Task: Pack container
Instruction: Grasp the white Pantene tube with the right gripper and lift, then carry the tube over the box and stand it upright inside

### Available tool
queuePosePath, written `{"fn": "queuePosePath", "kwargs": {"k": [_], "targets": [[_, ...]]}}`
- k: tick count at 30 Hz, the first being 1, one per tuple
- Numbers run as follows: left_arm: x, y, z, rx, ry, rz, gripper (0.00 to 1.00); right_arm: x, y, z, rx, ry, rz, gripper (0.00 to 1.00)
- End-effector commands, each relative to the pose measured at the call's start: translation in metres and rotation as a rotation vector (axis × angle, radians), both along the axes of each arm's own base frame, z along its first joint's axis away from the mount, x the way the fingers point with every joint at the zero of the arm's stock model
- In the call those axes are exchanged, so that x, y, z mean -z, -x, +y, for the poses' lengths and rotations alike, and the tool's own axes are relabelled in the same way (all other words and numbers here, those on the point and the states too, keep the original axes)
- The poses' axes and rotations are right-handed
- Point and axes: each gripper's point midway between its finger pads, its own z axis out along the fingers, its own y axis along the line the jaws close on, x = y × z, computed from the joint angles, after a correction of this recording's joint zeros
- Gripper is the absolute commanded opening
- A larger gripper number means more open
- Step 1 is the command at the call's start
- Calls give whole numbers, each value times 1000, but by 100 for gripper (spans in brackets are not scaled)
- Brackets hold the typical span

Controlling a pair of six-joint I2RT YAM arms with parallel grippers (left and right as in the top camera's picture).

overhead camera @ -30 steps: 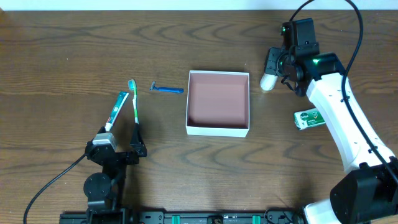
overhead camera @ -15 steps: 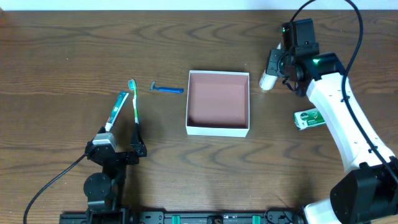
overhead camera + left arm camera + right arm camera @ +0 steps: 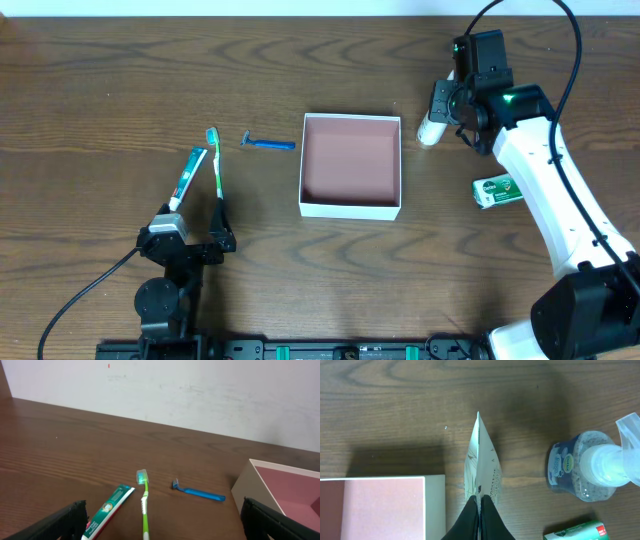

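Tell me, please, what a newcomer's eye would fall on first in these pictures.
The empty, pink-lined box in the middle of the table draws the eye first. Just off its far right corner, the right pincer is shut on a white tube. Left of the box lie a razor, a toothbrush and toothpaste, with the open left pincer on their near side.

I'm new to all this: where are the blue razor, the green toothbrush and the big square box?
blue razor [image 3: 272, 146]: overhead view, middle of its handle.
green toothbrush [image 3: 217, 165]: overhead view, on its handle.
container [image 3: 350, 210]: overhead view, its white near wall.
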Motion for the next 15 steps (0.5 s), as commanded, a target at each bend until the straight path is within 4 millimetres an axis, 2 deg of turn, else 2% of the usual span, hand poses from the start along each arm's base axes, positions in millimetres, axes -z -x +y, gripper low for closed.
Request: {"fn": "queuePosePath", "kwargs": {"k": [1,2,3,10,15], "targets": [[17,0,2,-6,1,40,98,-45,3,-1,-17,14,-113,1],[16,0,2,-6,0,39,98,-59,6,-2,-17,6,-147,1],[17,0,2,-6,0,40,98,-63,8,-2,-17,4,-157,1],[16,0,2,-6,0,39,98,-126,35,-5,-25,-41,-310,1],[16,0,2,-6,0,39,98,-155,58,13,-91,-85,-378,1]]}}
